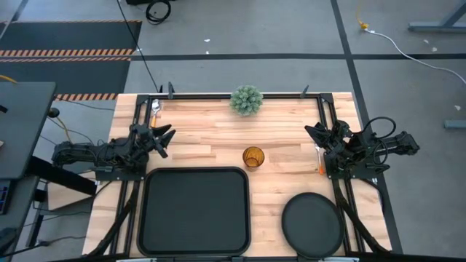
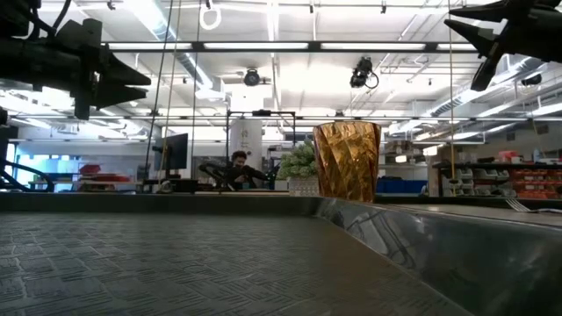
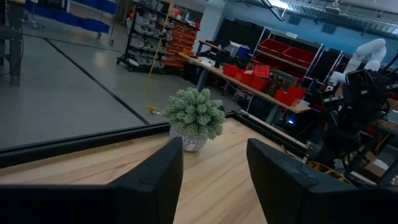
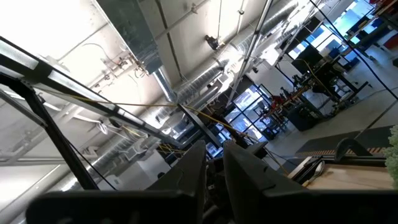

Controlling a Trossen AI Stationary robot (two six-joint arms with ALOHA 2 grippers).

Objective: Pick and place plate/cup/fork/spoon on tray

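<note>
The black tray point(image 1: 196, 211) lies at the table's near edge, left of centre, and the round black plate point(image 1: 313, 225) lies flat to its right. The amber cup point(image 1: 253, 157) stands upright on the wood just beyond the tray's far right corner, also in the low view point(image 2: 347, 162). The fork point(image 1: 319, 161) lies on the wood under my right gripper point(image 1: 313, 134), which hovers with a narrow gap and nothing in it. The spoon point(image 1: 155, 109) lies at the far left corner. My left gripper point(image 1: 166, 138) hovers open above the table's left side.
A small potted plant point(image 1: 247, 100) stands at the middle of the far edge, also in the left wrist view point(image 3: 194, 118). A black frame rail runs along the far and side edges. Bare wood lies between the plant, the cup and the two arms.
</note>
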